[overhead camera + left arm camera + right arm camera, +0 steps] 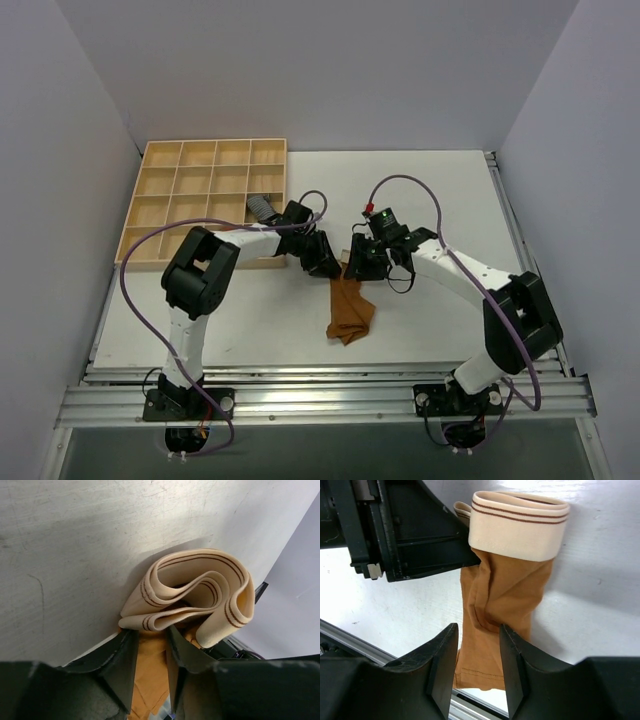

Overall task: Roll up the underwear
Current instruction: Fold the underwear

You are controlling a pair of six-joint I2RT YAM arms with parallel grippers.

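Note:
The underwear [348, 310] lies on the white table, caramel-brown, its lower end toward the near edge. Its pale beige band with brown stripes is curled over on itself in the left wrist view [192, 592] and stands up as a loop in the right wrist view [517, 527]. My left gripper [328, 267] and right gripper [357, 267] meet at the band end from either side. The left jaws [152, 636] stand narrow with brown fabric between them. The right jaws [477, 630] stand narrow over a pinched fold of the brown fabric.
A wooden compartment tray [214, 142] stands at the back left, with a grey rolled cloth [262, 207] in one compartment close behind my left arm. Metal rails [320, 395] run along the table's near edge. Grey walls close in both sides.

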